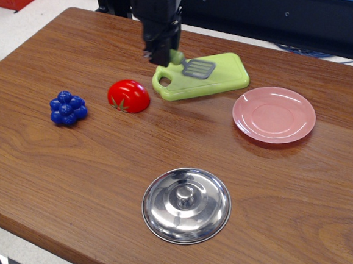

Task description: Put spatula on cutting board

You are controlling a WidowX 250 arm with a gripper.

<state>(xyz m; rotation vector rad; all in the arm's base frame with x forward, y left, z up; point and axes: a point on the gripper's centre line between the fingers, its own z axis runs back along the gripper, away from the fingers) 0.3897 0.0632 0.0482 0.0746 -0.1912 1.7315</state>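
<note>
The lime-green cutting board [218, 80] lies at the back of the wooden table. My gripper [165, 55] hangs over the board's left end, near its handle hole, and is shut on the spatula's green handle. The spatula's [197, 68] grey slotted blade sticks out to the right, low over the board's middle; I cannot tell if it touches the board. The handle is mostly hidden between my fingers.
A red tomato half [128, 96] sits just left of the board. Blue grapes [67, 108] lie further left. A round pink plate [274, 114] is to the right. A steel pot lid [186, 205] lies near the front edge.
</note>
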